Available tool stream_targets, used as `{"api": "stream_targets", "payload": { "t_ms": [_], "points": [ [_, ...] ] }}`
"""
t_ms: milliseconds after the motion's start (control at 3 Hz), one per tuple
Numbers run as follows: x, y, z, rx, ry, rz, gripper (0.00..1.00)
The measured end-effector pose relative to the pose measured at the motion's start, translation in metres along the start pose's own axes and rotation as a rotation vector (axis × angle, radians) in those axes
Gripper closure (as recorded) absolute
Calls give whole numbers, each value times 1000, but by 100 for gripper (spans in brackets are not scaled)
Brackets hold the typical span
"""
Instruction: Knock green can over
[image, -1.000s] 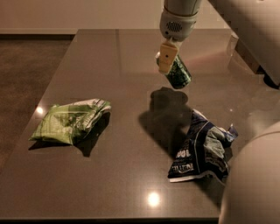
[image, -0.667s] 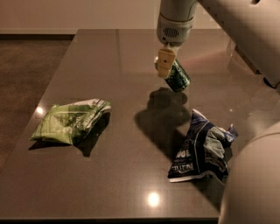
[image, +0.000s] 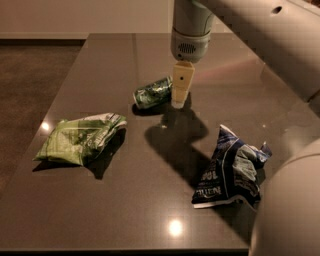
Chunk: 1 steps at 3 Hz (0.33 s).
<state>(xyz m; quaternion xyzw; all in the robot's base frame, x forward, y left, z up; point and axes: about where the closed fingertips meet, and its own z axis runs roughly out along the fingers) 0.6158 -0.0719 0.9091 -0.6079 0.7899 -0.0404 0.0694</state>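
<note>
The green can (image: 152, 93) lies on its side on the dark table (image: 100, 200), near the middle, its silver end facing left. My gripper (image: 179, 98) hangs from the arm above, just to the right of the can, its pale fingers (image: 180, 86) pointing down and close to the can's right end. The fingertips are well above the table surface. Nothing is held.
A green-and-white snack bag (image: 80, 139) lies at the left of the table. A dark blue snack bag (image: 229, 169) lies at the right front. My arm's pale body fills the upper right and lower right corners. The table's left edge borders a dark floor.
The can was tilted at the fingertips farther right; it now lies flat on its side to the left. The gripper has moved left and lower.
</note>
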Motion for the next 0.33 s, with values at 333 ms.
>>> {"api": "stream_targets", "payload": {
  "t_ms": [333],
  "points": [
    [-4,-4,2,13,-14,-1,0]
  ]
}}
